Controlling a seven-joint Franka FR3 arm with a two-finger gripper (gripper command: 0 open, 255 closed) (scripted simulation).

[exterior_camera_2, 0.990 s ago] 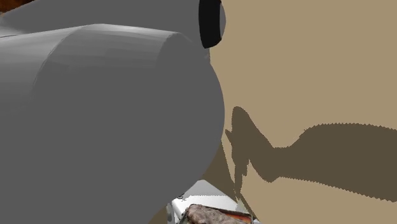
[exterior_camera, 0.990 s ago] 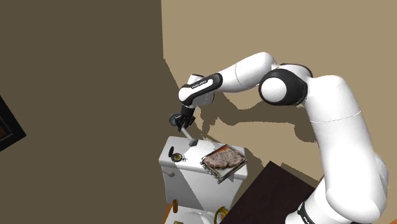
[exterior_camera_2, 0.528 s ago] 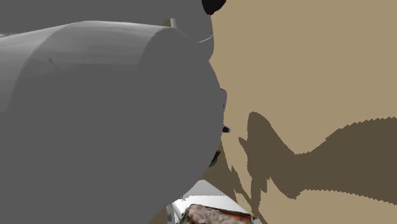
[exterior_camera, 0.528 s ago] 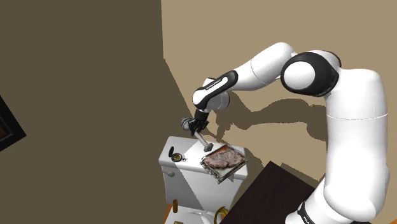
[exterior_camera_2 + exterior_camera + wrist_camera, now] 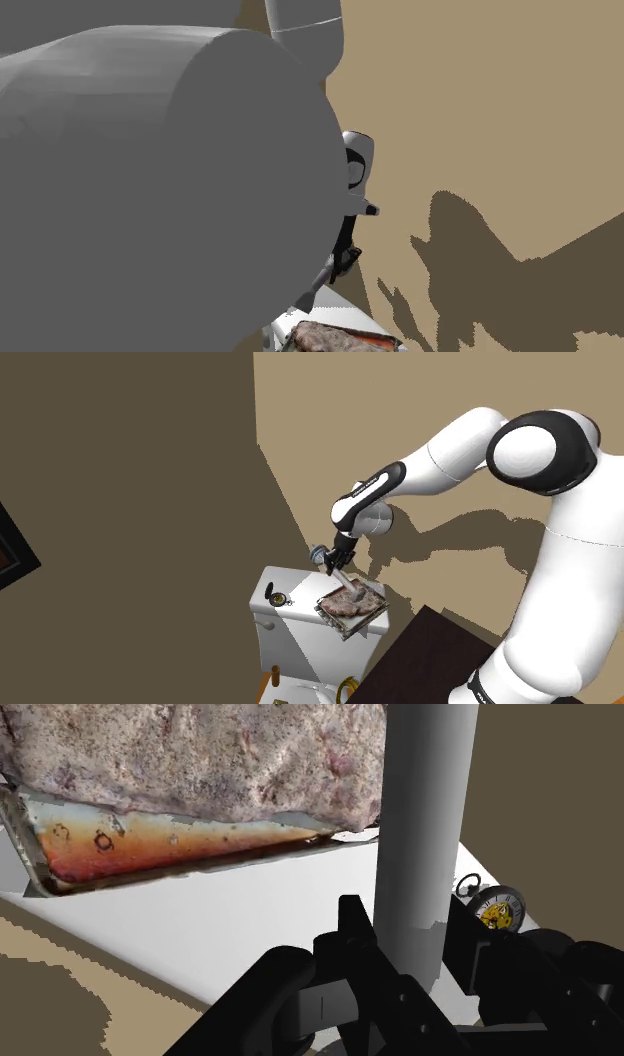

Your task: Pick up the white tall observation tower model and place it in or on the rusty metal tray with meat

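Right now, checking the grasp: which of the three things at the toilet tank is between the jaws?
The grey tower model, clasped by the jaws; the rusty meat tray and pocket watch lie free on the tank.

Arm swings toward the shoulder view's right, so the gripper (image 5: 337, 564) and the tower model (image 5: 350, 588) it's gripping are now over the meat tray (image 5: 345, 629), not the tank lid (image 5: 290, 608).

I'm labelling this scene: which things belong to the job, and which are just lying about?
Job: gripper, clasping the grey tower model; rusty tray; meat on it.
Lying about: pocket watch, on the toilet tank.
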